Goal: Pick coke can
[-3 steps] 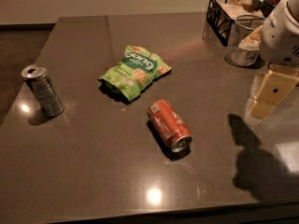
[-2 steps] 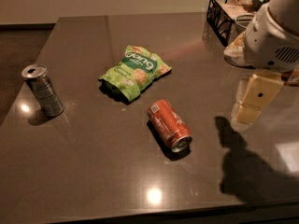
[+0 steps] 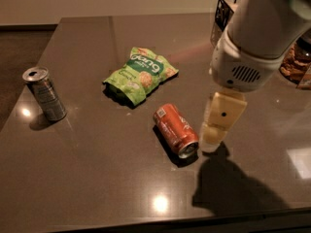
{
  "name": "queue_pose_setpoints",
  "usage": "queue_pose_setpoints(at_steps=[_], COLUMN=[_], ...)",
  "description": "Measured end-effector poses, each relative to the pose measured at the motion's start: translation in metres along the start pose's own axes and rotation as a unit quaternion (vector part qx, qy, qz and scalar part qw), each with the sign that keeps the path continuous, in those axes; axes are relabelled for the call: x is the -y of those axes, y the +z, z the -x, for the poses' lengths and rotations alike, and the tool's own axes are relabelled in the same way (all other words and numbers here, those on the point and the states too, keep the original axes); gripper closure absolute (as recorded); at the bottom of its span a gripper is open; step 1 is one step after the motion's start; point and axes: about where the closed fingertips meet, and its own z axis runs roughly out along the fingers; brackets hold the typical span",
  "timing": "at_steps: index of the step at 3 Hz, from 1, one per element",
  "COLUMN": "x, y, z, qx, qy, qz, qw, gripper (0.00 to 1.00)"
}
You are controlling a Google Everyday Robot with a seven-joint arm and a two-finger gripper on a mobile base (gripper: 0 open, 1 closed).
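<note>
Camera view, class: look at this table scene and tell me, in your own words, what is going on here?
A robot arm's cream two-finger gripper hangs well above the table, nearing the red-orange aluminium coke can, which lies on its side on the dark glossy table. The can is not yet picked up. A silver-grey can stands upright towards the picture's left edge, and a green snack bag lies behind the coke can.

Gripper still well above the table, nearing the coke can on its side on the dark table
</note>
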Motion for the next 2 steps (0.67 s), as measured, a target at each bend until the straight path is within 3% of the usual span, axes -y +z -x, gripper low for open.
queue_pose_setpoints(at_steps=[2], x=[-0.018], y=[0.04], z=[0.025], qx=[-0.033], qy=[0.098], qz=[0.017], qw=[0.9945], gripper=[0.0])
